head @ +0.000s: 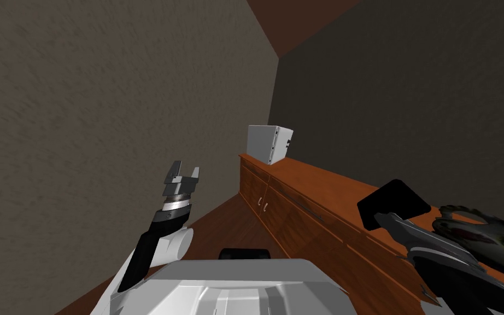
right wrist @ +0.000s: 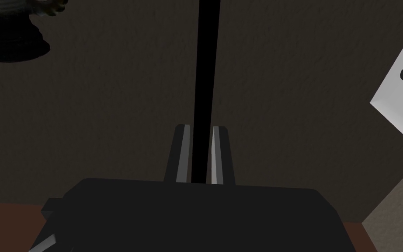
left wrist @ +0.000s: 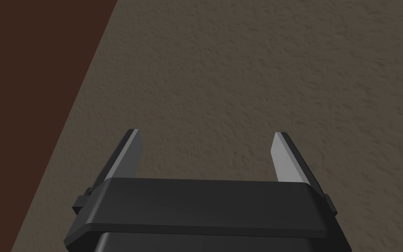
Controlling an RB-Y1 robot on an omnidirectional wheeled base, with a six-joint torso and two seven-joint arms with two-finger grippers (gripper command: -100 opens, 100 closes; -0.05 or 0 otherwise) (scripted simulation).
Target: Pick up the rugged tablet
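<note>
1. The rugged tablet (head: 393, 203) is a thin, flat, matte black slab at the lower right of the head view, seen against the glossy wooden sideboard (head: 322, 186).
2. The right gripper (right wrist: 201, 129) pinches its narrow edge between both blades.
3. The left gripper (head: 182, 174) is at centre-left with its blades spread, holding nothing.

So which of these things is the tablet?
Find the long wooden sideboard along the dark wall. Over its near end the right gripper pinches a thin slab, the tablet. It is flat and plain black, unlike the white box at the far end and the ornate dish beside it.
</note>
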